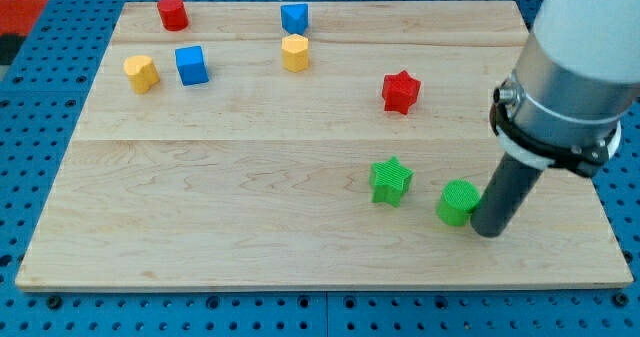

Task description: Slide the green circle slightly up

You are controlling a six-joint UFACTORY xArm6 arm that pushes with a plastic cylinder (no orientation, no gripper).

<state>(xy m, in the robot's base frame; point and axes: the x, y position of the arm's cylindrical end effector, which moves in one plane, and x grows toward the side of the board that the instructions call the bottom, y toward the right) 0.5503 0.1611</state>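
Note:
The green circle (pixel 458 202) sits on the wooden board (pixel 250 207) at the view's lower right. My tip (pixel 487 231) rests on the board right against the circle's right side, slightly below its middle. The dark rod rises from the tip up to the right into the grey arm body (pixel 572 77). A green star (pixel 390 181) lies just left of the circle, a small gap apart.
A red star (pixel 400 92) lies above the green star. At the view's top are a red cylinder (pixel 172 12), a blue block (pixel 294 18), a yellow hexagon (pixel 295 53), a blue cube (pixel 191 65) and a yellow block (pixel 141 73).

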